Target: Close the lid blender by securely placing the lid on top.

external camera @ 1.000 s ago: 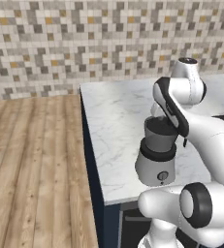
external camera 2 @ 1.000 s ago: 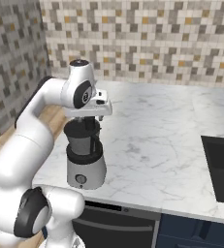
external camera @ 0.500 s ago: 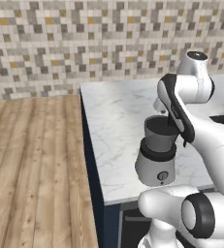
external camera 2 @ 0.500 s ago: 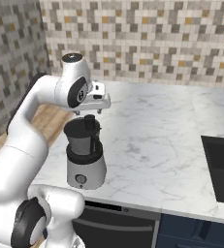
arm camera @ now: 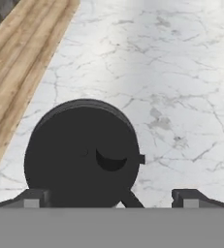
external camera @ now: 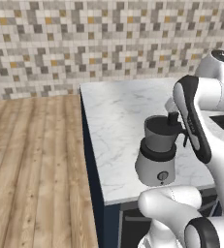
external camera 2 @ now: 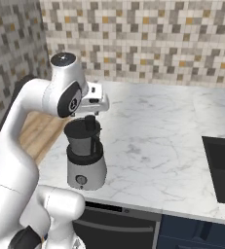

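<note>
Left base view: one blender (external camera: 158, 155) near the front edge of the marble counter (external camera: 118, 116), silver-grey base with front knob, black collar, grey jar. One lid (external camera: 163, 123) sits flat across the jar rim, its small knob (external camera: 172, 117) standing up. The arm's forearm covers the hand here, so jaw state can't be read from this side. Right base view: same single blender (external camera 2: 86, 154), lid (external camera 2: 84, 127) on the rim, lid knob (external camera 2: 90, 121) upright; the gripper (external camera 2: 100, 104) hangs just above and slightly behind the lid, apart from the knob as far as I can tell, nothing between the fingers. A dark sink (external camera 2: 223, 168) is well off to the right. Hand view: looking down on the lid (arm camera: 82, 152) as one black disc covering the jar mouth, with the jar handle (arm camera: 141, 159) poking out at its right edge; two fingertips (arm camera: 33, 198) at the bottom stand wide apart, one each side, holding nothing. Handling guess: lid is a thin rigid plastic disc, light, not fragile, smooth enough to slide if pushed sideways; the knob is the only sensible grip point, pinch it across its width, or press straight down on the disc centre to seat it. Blender is top-heavy, so side loads could tip it. Count: one blender, one lid, one lid knob, one gripper with two fingers.
</note>
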